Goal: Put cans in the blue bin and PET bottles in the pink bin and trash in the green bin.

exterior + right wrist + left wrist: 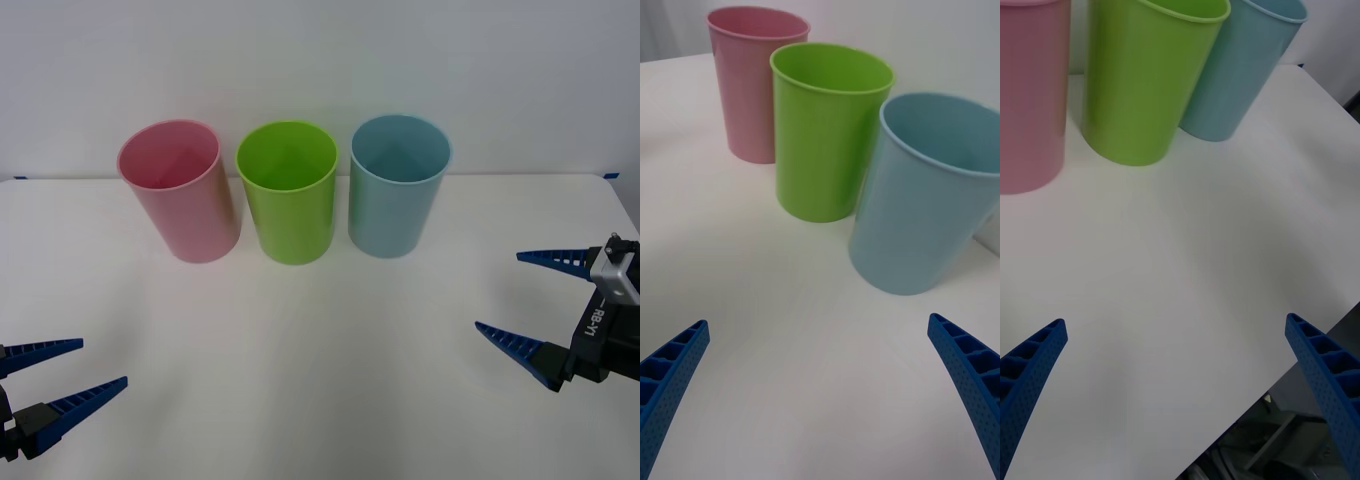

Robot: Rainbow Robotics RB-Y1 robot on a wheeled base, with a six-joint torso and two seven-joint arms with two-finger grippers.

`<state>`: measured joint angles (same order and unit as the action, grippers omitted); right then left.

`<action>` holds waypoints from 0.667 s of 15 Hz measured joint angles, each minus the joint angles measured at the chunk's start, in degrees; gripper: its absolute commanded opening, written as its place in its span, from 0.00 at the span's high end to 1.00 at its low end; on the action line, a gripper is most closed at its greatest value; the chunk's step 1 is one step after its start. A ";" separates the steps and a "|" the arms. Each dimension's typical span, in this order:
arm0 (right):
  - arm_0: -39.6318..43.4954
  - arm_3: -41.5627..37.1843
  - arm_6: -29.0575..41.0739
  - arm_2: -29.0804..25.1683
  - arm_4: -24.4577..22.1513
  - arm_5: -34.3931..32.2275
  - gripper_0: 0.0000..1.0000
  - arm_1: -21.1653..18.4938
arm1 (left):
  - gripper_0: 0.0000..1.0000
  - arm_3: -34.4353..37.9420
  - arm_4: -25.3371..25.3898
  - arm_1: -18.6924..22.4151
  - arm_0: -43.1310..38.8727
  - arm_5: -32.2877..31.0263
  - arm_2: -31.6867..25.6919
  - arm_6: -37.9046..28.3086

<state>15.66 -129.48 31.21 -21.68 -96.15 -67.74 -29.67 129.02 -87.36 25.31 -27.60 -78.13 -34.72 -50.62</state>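
Three tall cups stand in a row at the back of the white table: the pink bin on the left, the green bin in the middle, the blue bin on the right. All three also appear in the right wrist view, pink bin, green bin, blue bin, and in the left wrist view, pink bin, green bin, blue bin. My left gripper hovers open at the near left. My right gripper hovers open at the right. Cans, PET bottles and trash are out of view.
The white table spreads wide between the grippers and the bins. Its front edge lies close to my left gripper, with the floor below. A pale wall rises behind the bins.
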 measured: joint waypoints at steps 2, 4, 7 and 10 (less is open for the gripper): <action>1.99 -0.03 -0.46 -0.87 0.01 -2.35 0.00 0.04 | 0.00 0.00 0.00 0.00 0.00 0.00 0.00 0.00; 3.77 -0.29 -1.00 -2.37 -0.01 -4.39 0.00 0.04 | 0.00 0.00 0.00 0.00 0.00 0.00 0.00 0.00; 4.69 -1.54 -0.99 -3.33 -2.00 -5.67 0.00 0.00 | 0.00 0.00 0.00 0.00 0.00 0.00 0.00 0.00; 5.27 -2.36 -0.68 -3.42 -3.17 -6.00 0.00 -0.03 | 0.00 0.00 0.00 0.00 0.00 0.00 0.00 0.00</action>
<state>20.93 -131.84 30.54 -25.10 -99.32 -73.74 -29.70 129.02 -87.36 25.31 -27.60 -78.13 -34.72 -50.62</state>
